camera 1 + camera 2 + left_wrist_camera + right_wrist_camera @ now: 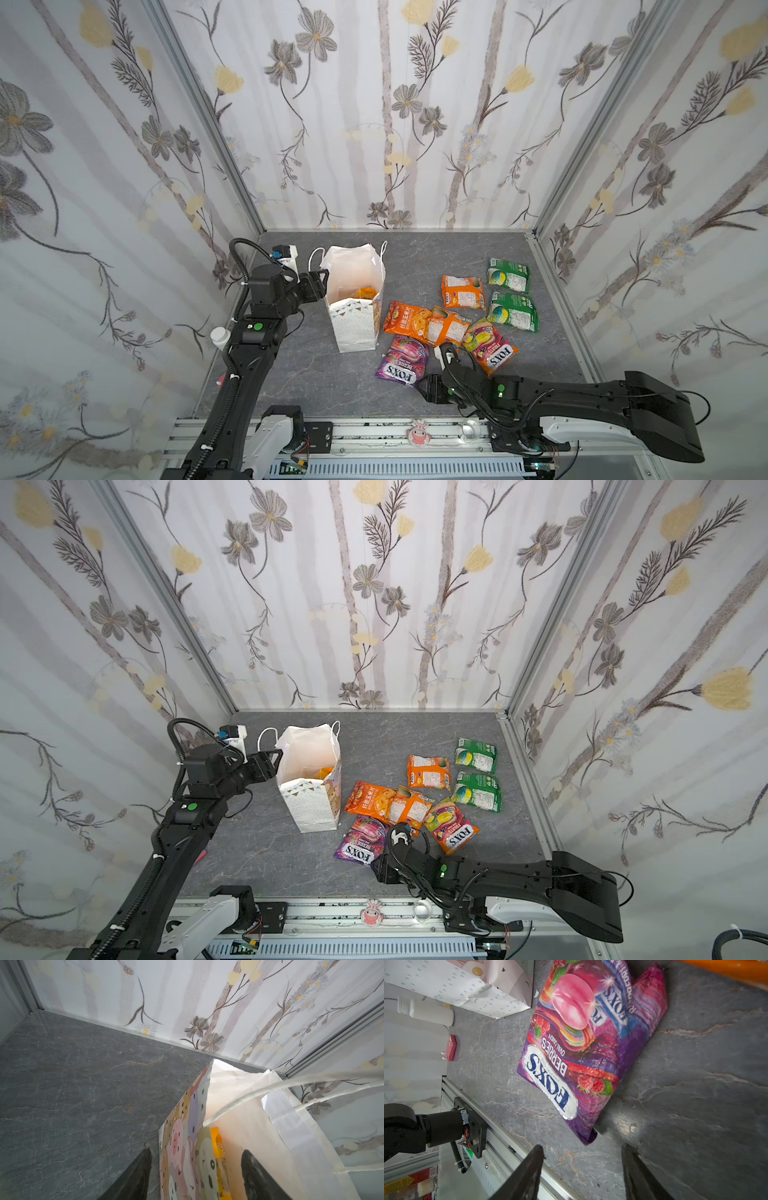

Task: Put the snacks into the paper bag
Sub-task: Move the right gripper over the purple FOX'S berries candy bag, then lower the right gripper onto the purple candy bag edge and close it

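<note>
The white paper bag (355, 328) stands upright and open at the left of the grey table, with a yellow-orange packet (365, 293) inside. My left gripper (322, 282) is open at the bag's left rim. In the left wrist view it (196, 1150) straddles the cartoon-printed side wall (187, 1147), one finger outside and one inside, with gaps on both sides. A purple FOX'S packet (591, 1053) lies just ahead of my right gripper (582, 1148), which is open and holds nothing. To the right lie a multicoloured FOX'S packet (490, 343), three orange packets (409, 322) and two green packets (514, 311).
A white bottle (220, 337) and a small red object (451, 1047) sit at the table's left edge. An aluminium rail (374, 432) runs along the front. Floral walls enclose the back and both sides.
</note>
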Controlling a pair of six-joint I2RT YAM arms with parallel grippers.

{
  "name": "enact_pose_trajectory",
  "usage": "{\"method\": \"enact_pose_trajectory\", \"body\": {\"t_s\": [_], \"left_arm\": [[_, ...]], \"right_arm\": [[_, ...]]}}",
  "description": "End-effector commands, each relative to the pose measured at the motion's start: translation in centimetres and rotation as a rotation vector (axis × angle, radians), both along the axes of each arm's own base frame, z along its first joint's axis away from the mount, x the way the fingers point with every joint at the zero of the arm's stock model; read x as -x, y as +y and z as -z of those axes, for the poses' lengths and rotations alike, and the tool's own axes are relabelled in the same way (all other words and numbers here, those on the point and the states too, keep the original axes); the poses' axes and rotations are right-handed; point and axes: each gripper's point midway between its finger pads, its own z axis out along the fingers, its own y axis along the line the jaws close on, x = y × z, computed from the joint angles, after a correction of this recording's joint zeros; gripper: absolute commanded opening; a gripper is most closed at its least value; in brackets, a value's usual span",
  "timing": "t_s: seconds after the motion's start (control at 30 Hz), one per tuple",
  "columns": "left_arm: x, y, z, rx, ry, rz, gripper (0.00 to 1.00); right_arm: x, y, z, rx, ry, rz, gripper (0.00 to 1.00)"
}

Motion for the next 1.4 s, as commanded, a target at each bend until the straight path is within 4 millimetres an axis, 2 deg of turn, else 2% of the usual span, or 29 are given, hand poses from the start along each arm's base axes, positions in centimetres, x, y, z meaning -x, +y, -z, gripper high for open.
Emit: {"method": "enact_pose_trajectory", "body": {"t_s": [0.0,0.23,0.47,0.87,1.03,1.17,1.37], "left_arm": [[-0.3,-0.3,-0.9,0.018,-0.037,0.013,0.68],[-0.3,-0.4,-1.0,0.026,-0.044,0.018,0.68],[-0.4,-0.4,-1.0,0.026,-0.045,0.017,0.68],[-0.4,-0.4,-0.9,0.025,-0.042,0.018,0.68],[-0.5,-0.5,-1.0,0.027,-0.042,0.023,0.69],[-0.5,-0.5,-1.0,0.028,-0.042,0.025,0.69],[-0.4,-0.4,-1.0,0.027,-0.045,0.022,0.68]], "right_arm": [[-0.5,0.3,-0.1,0.021,-0.007,0.032,0.59],[-0.6,0.9,1.4,0.107,0.01,0.03,0.58],[-1.1,0.6,1.4,0.114,-0.009,0.076,0.56],[-1.0,1.2,2.0,0.201,-0.009,0.052,0.55],[-1.2,1.3,2.3,0.212,-0.008,0.062,0.5],[-1.3,1.2,2.5,0.23,-0.009,0.066,0.42],[-1.4,1.2,2.6,0.241,-0.011,0.07,0.4]]}}
